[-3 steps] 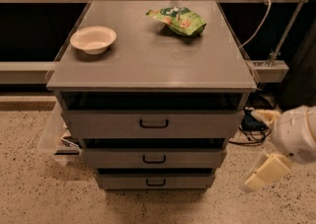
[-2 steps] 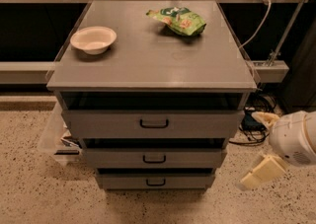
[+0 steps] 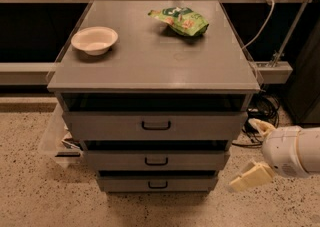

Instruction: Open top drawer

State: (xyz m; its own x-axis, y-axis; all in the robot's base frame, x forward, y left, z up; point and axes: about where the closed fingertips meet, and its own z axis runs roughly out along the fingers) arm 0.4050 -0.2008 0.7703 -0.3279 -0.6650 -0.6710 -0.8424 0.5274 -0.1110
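The top drawer (image 3: 110,126) is the widest grey front of the cabinet, with a small black loop handle (image 3: 156,126) at its middle and a dark gap above it. Two narrower grey drawers (image 3: 156,161) sit below it. My gripper (image 3: 255,152) is low at the right, beside the cabinet's right front corner, level with the lower drawers. Its two cream fingers (image 3: 250,177) stand spread apart, holding nothing. It is well to the right of the handle and does not touch the drawer.
A white bowl (image 3: 94,39) and a green snack bag (image 3: 181,21) lie on the cabinet top (image 3: 155,61). Black cables (image 3: 262,108) hang behind the gripper at the right. A clear plastic bin (image 3: 52,138) sits on the floor at the cabinet's left.
My gripper has drifted a little to the left, toward the cabinet. The drawers, bowl and bag have not moved.
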